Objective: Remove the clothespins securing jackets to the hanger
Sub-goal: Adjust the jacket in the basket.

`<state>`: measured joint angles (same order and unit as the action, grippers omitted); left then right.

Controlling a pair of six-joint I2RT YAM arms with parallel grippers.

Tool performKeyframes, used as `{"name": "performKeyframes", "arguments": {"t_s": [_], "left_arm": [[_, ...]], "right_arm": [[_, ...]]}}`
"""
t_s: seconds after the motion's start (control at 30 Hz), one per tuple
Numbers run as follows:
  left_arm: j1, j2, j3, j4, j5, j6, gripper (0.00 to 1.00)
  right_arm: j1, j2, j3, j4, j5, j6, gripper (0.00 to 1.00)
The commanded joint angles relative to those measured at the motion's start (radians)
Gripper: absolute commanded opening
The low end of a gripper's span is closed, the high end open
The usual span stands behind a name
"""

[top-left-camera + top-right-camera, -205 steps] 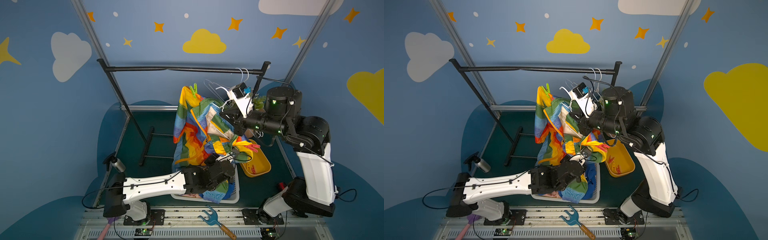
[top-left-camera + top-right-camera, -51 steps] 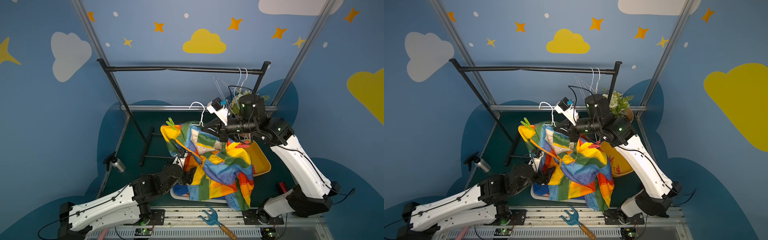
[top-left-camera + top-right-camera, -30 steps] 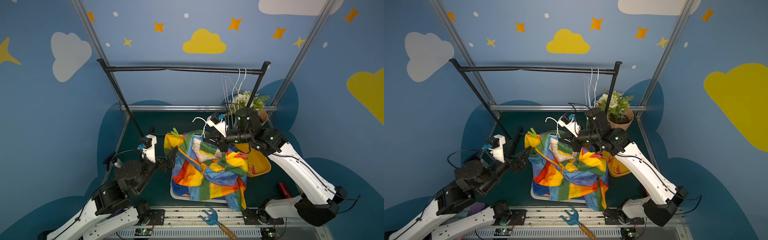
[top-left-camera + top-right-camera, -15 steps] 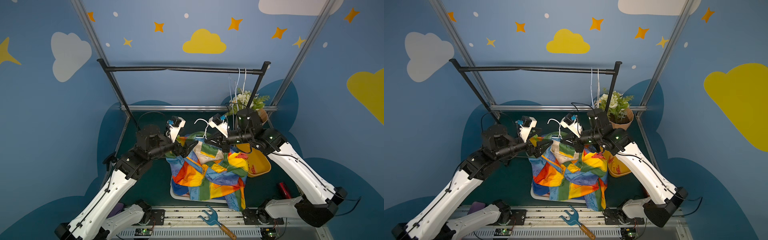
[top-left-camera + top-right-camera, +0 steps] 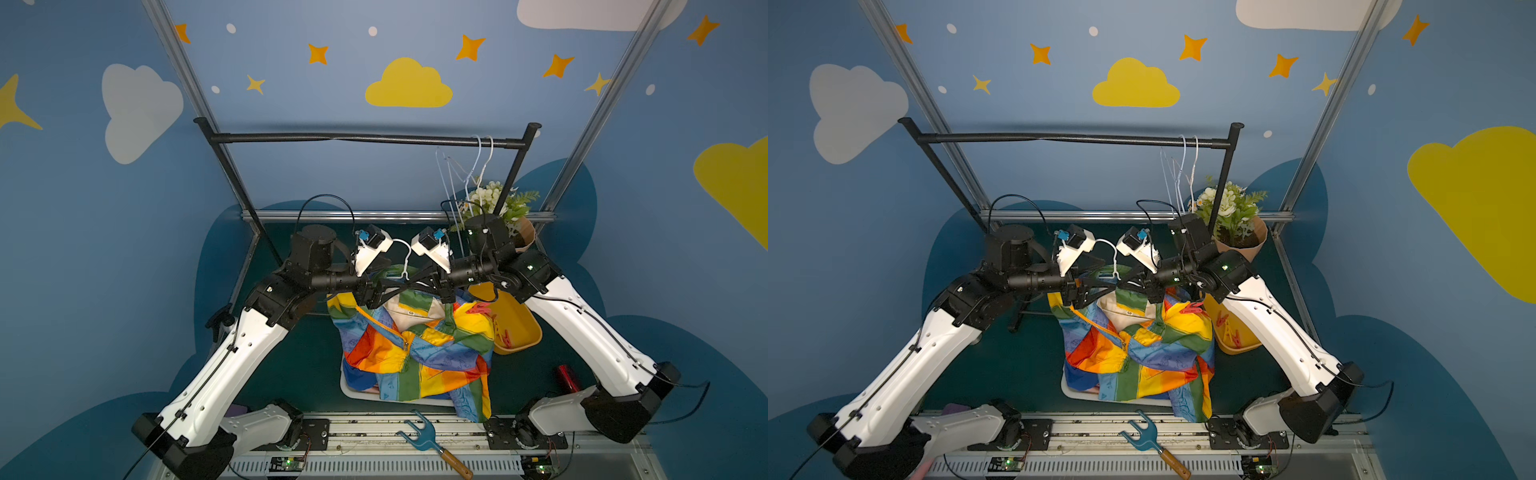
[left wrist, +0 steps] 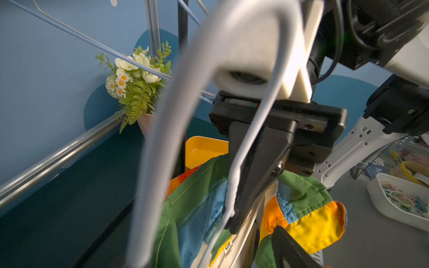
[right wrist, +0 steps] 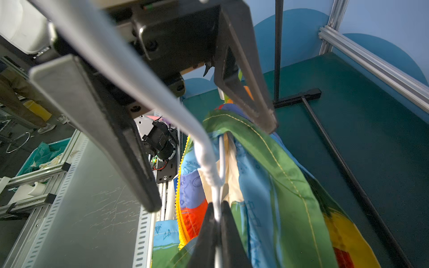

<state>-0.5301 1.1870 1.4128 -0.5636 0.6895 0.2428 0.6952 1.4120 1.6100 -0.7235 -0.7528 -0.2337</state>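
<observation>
Enclosure: blue walls (image 5: 407,178) painted with yellow clouds and stars. A black garment rack (image 5: 365,138) stood at the back of the dark green desk (image 5: 299,365), with a potted plant (image 5: 1229,212) at the far right.

The rainbow-striped jacket (image 5: 415,353) hung mid-desk on a white hanger (image 7: 204,148), its hem draped over a white basket (image 5: 351,392). The right end effector (image 6: 234,222) was clamped on the hanger neck. The left end effector (image 7: 212,168) had its jaws apart on either side of the collar.

Red clothespins (image 5: 502,332) lay in a yellow bin (image 5: 519,332) just right of the jacket. A blue hand fork (image 5: 419,434) lay on the front rail.
</observation>
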Motion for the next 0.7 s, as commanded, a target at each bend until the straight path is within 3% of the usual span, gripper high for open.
{"name": "performKeyframes", "arguments": {"t_s": [0.0, 0.27, 0.4, 0.57, 0.67], "left_arm": [[0.002, 0.002, 0.005, -0.05, 0.05, 0.039, 0.68], [0.004, 0.012, -0.005, -0.036, 0.065, 0.035, 0.49], [0.004, 0.025, -0.013, -0.016, 0.071, 0.027, 0.27], [0.001, 0.001, -0.055, 0.038, 0.088, 0.008, 0.2], [0.004, -0.023, -0.089, 0.064, 0.081, -0.002, 0.09]], "right_arm": [[-0.007, -0.005, 0.046, -0.002, -0.027, -0.009, 0.0], [-0.008, 0.006, 0.052, -0.014, -0.049, -0.016, 0.0], [-0.01, -0.007, 0.038, -0.002, -0.031, -0.007, 0.0], [-0.01, -0.015, 0.018, 0.014, -0.026, 0.009, 0.0], [-0.011, -0.016, 0.01, 0.032, -0.033, 0.026, 0.0]]}}
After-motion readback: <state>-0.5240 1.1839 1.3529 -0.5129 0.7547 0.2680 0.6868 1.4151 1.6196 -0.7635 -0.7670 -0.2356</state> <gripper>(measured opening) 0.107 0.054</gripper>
